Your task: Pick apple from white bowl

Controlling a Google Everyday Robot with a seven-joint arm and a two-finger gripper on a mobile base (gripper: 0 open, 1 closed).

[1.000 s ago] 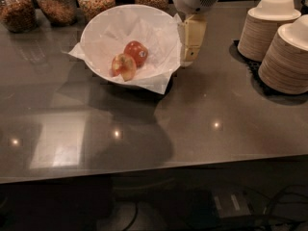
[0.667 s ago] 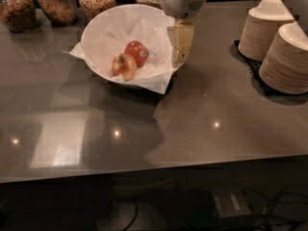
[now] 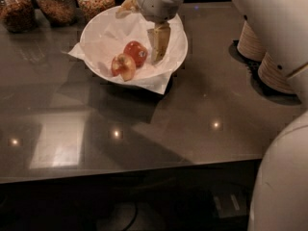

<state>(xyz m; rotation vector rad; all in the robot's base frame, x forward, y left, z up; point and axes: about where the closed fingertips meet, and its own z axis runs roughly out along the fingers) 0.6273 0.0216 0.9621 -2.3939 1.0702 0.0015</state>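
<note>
We start at the gripper point(image 3: 157, 57): it hangs tip-down inside the bowl point(image 3: 96, 29), over the right half, just beside the apple point(image 3: 136, 53). It is still well open, and it holds nothing that we can see. Above it, the pale wrist point(image 3: 156, 1) leans in from the top edge, and the arm point(image 3: 279, 28) fills the right side, with more of the robot's white body point(image 3: 284, 186) at lower right.

Out to the surface: we see a dark, glossy counter point(image 3: 144, 134) with small spots of light and a pale square reflected in it. Three jars point(image 3: 57, 4) of brownish food stand along the back left. Stacks of tan bowls point(image 3: 274, 73) sit at the right, partly behind the arm. Below the counter's front edge it is dark.

Now the apple: red, round, with a small highlight, lying near the middle of the bowl on crinkled white paper point(image 3: 156, 83) that spills over the rim. A second apple point(image 3: 124, 66), paler and yellow-red, lies touching it at lower left.
</note>
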